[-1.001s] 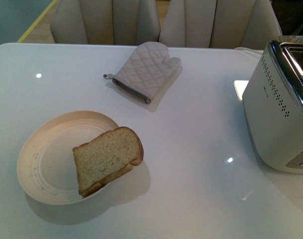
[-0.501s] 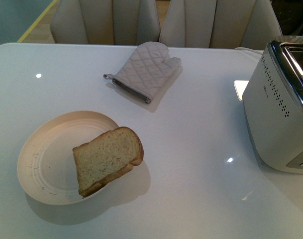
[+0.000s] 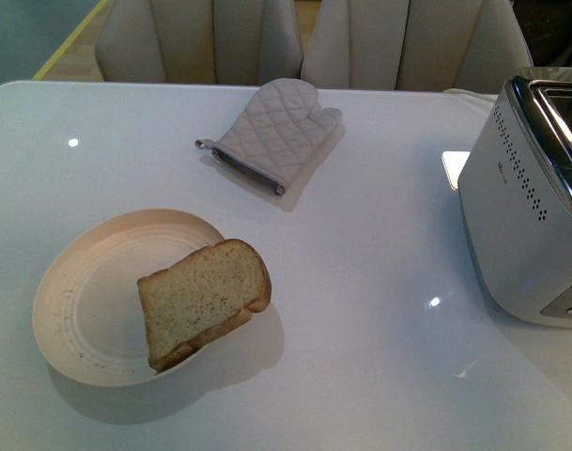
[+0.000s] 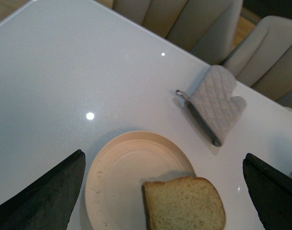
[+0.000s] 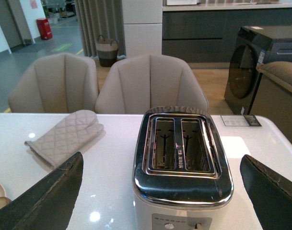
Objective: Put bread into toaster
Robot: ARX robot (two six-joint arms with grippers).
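1. Bread [image 3: 204, 301]: one slice on the left side of the worktop [image 3: 361, 282]. It is propped tilted on the right rim of the plate [image 3: 84, 291], with the crust end hanging past the rim.
2. Long axis of the slice runs diagonally, near-left to far-right in the front view.
3. Left fingers [image 4: 45, 196]: spread wide, nothing held. In the left wrist view the slice sits between the two tips, below them and not touched.
4. Right fingers [image 5: 45, 196]: spread wide, nothing held, held level on the near side of the toaster [image 3: 530, 216].
5. Toaster is at the right edge, well apart from the slice. Both slots [image 5: 164, 143] look vacant.
6. Judgement: the left arm is nearer the slice, so it should do the pick, closing across the short axis.
7. Counts: one slice, one plate, one toaster with two slots, one oven mitt [image 3: 276, 132], two chairs [image 3: 201, 42].
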